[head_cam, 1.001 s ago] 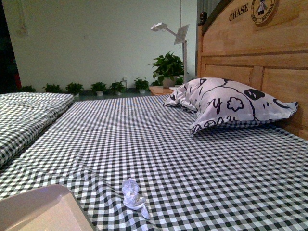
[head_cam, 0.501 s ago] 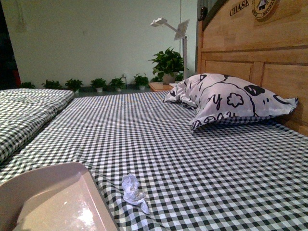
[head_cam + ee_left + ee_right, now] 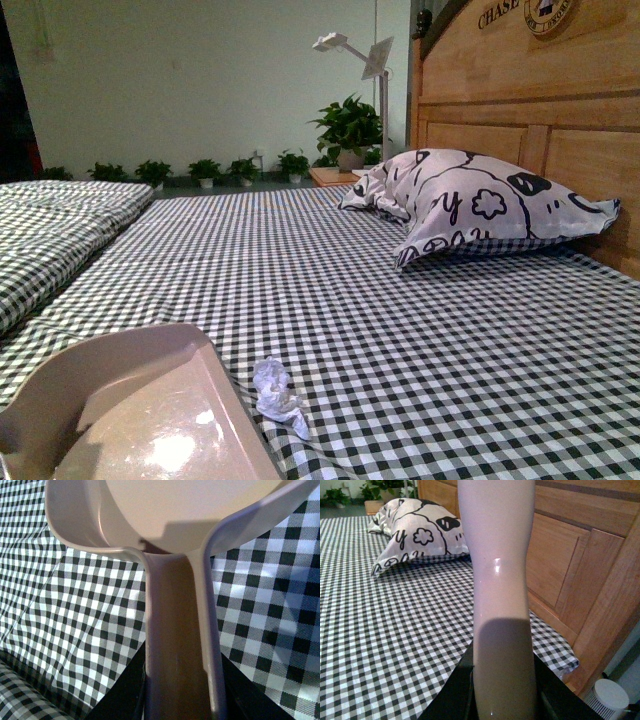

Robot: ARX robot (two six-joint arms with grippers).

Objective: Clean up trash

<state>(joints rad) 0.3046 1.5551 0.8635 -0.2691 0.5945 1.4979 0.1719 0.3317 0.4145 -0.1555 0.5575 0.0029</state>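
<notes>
Two tools, one scrap of litter: the trash (image 3: 275, 397), a small crumpled wad of white paper with a twisted tail, lies on the black-and-white checked bedspread (image 3: 420, 330) just beside the pinkish dustpan (image 3: 140, 420) and not yet in it; the left gripper (image 3: 182, 700) has its dark jaws drawn in tight on either side of the dustpan's handle; the right gripper (image 3: 504, 695) is clamped the same way around a pale handle (image 3: 500, 570) whose working end is out of frame; neither arm shows in the front view; the patterned pillow (image 3: 480, 205) lies well apart against the wooden headboard (image 3: 520, 90) and is no part of the job; the step in hand is judged to be setting the pan for the sweep; the edge facing the wad looks like the open lip, though the low angle leaves that unsure; done well, that lip would be pressed flat on the cloth right against the paper, since soft fabric can ridge up and let a light wad slip beneath; the right arm's tool should come down on the wad's far side and draw it in with one short, gentle stroke, as a hard flick could send it skidding across the bed; the pan wants tipping back before it is lifted.
</notes>
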